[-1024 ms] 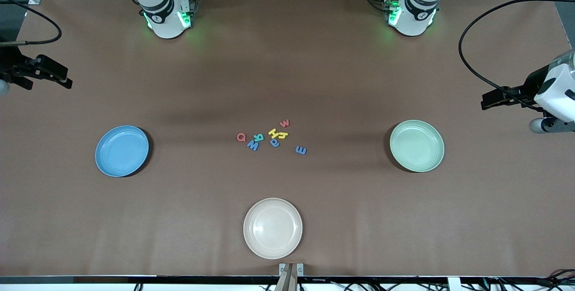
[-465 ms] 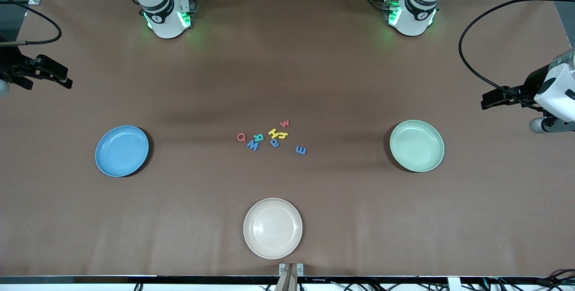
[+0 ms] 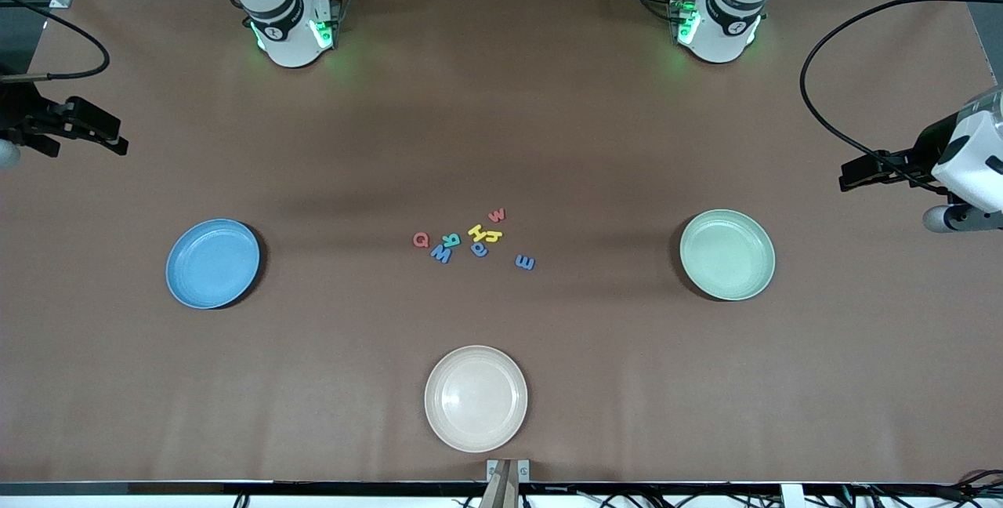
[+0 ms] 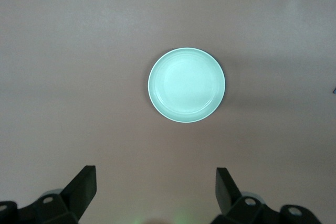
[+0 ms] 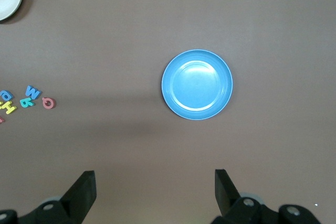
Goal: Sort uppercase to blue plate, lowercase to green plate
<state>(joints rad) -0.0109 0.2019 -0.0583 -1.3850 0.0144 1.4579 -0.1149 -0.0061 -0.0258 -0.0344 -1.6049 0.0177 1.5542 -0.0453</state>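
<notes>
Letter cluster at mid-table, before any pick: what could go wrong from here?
1. The yellow H and small yellow letter touch, so one grasp may drag both.
2. Teal R and blue W sit close; fingers could nudge a neighbour.
3. Red w resembles a capital and could land in the blue plate instead of the green plate.

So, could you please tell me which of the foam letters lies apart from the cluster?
The blue E. It lies alone, toward the green plate and nearer the front camera, while the others, from red Q to red w, crowd together.
</notes>
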